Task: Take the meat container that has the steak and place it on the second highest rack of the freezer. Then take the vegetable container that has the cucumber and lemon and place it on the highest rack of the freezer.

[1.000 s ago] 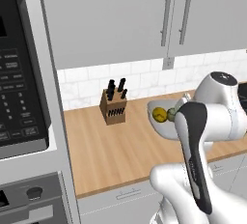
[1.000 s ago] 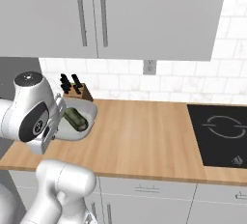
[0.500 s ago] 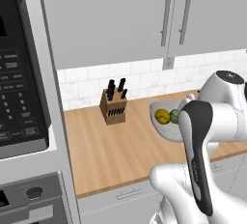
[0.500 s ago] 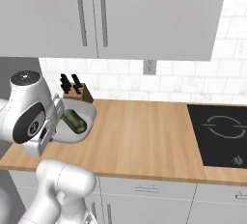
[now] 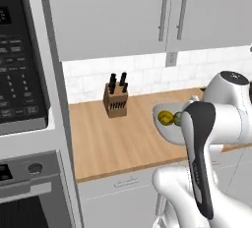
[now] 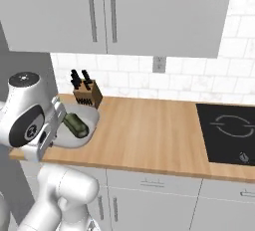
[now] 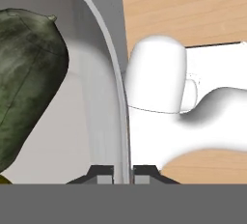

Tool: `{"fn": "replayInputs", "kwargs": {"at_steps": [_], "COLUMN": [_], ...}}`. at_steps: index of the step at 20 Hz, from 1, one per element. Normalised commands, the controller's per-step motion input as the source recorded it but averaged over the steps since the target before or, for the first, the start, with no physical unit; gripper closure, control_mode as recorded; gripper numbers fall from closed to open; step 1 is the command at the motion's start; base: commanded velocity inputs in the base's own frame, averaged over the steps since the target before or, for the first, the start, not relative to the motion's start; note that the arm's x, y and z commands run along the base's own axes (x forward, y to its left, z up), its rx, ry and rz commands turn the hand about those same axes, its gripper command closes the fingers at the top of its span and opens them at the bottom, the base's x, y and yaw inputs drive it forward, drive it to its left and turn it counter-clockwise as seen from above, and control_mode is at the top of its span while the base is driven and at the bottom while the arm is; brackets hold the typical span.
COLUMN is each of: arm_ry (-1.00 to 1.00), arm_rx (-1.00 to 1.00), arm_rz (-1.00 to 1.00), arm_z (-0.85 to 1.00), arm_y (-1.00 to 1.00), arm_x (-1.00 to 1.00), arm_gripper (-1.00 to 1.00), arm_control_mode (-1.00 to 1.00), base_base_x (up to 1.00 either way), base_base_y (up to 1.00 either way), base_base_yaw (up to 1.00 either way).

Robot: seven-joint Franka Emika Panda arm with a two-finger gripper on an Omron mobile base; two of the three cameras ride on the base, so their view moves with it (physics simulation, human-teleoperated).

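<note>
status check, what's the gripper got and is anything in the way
Gripper shut on container rim. Cucumber and lemon inside. Container held above the counter, knife block just behind it.

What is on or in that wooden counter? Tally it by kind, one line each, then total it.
Knife block: 1
Cooktop set into the counter: 1
Total: 2
</note>
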Motion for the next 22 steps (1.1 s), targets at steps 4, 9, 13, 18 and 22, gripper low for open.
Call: {"fn": "replayInputs", "kwargs": {"at_steps": [4, 9, 13, 18, 22], "arm_ry": [0.0, 0.0, 0.0, 0.0, 0.0], "arm_rx": [0.0, 0.0, 0.0, 0.0, 0.0], "arm_rz": [0.0, 0.0, 0.0, 0.0, 0.0], "arm_z": [0.0, 0.0, 0.0, 0.0, 0.0], "arm_y": [0.0, 0.0, 0.0, 0.0, 0.0], "arm_x": [0.0, 0.0, 0.0, 0.0, 0.0], "arm_gripper": [1.0, 1.0, 1.0, 1.0, 1.0], "arm_control_mode": [1.0, 1.0, 1.0, 1.0, 1.0], "base_base_x": [-1.0, -0.98, -0.52, -0.17, 0.0], "base_base_y": [-0.56, -0.31, 0.0, 0.0, 0.26], "base_base_yaw": [0.59, 0.83, 1.0, 1.0, 0.96]}}
